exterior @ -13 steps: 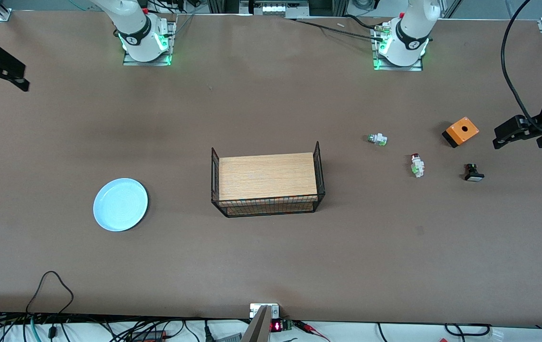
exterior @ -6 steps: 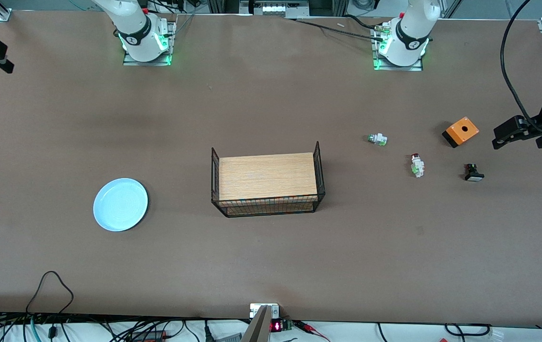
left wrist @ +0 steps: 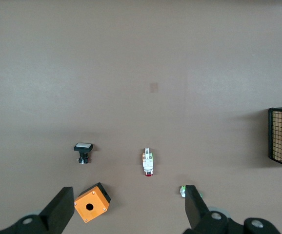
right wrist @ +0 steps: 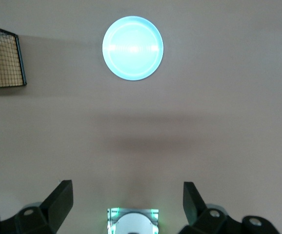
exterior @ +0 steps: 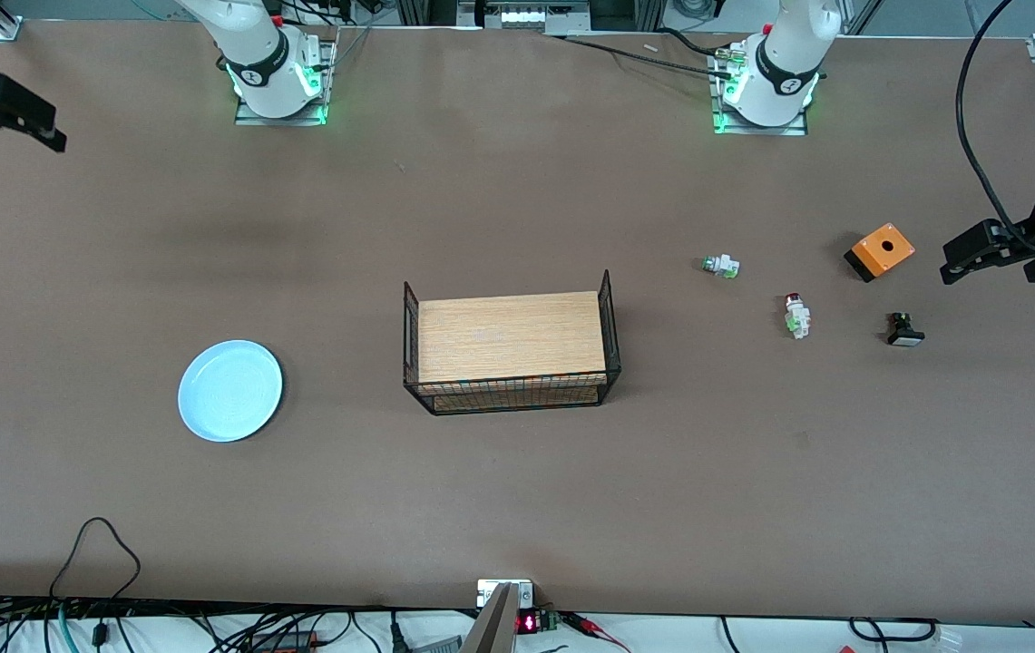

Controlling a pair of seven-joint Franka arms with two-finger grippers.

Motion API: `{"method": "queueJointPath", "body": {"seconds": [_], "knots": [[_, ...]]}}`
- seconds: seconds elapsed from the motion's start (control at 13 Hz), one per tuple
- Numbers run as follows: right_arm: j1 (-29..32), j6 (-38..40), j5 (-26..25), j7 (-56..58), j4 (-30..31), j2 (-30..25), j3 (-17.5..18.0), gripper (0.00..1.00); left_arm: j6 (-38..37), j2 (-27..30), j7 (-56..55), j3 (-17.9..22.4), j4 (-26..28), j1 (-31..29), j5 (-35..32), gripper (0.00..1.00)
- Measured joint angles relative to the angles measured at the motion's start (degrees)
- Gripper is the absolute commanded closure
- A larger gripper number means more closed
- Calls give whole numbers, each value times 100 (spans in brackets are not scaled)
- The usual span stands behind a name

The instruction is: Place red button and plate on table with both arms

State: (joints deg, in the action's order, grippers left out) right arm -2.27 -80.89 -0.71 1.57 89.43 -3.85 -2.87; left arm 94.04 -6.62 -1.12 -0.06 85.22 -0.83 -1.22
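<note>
1. The left pincer (exterior: 966,258) was up in the air at the left arm's end of the worktop (exterior: 517,508), its fingers (left wrist: 60,210) spread wide and holding nothing.
2. The red button (exterior: 795,316) lay on the worktop, well apart from the left pincer, toward the middle of the worktop; in the left wrist view it (left wrist: 148,162) showed between the two fingers, farther out, with the red cap pointing toward the pincer.
3. An orange box (exterior: 880,251) with a round hole on top stood near the left pincer, between the pincer and the red button.
4. A black part with white cap (exterior: 904,331) lay near the orange box, nearer to the front camera.
5. A white-green part (exterior: 721,266) lay still farther from the left pincer than the red button.
6. The right pincer (exterior: 23,122) was up in the air at the right arm's end of the worktop, its fingers (right wrist: 60,197) also spread wide and empty.
7. The plate (exterior: 229,390) lay flat on the worktop, well apart from the right pincer and nearer to the front camera; in the right wrist view it (right wrist: 132,48) showed far out from the fingers.
8. A wire rack (exterior: 510,343) with a wooden top stood in the middle of the worktop, between the plate and the red button, touching neither.
</note>
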Motion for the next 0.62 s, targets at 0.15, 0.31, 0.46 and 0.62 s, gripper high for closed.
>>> {"method": "queueJointPath", "body": {"seconds": [0.15, 0.31, 0.46, 0.62], "knots": [[0, -159, 49, 0, 17, 275, 12, 0, 0, 1, 0, 0, 1, 0, 0, 0], [32, -296, 141, 0, 14, 559, 11, 0, 2, 1, 0, 0, 3, 0, 0, 0], [70, -364, 195, 0, -4, 705, 9, 0, 2, 1, 0, 0, 3, 0, 0, 0], [69, -366, 195, 0, -42, 707, 10, 0, 7, 2, 0, 0, 4, 0, 0, 0]]}}
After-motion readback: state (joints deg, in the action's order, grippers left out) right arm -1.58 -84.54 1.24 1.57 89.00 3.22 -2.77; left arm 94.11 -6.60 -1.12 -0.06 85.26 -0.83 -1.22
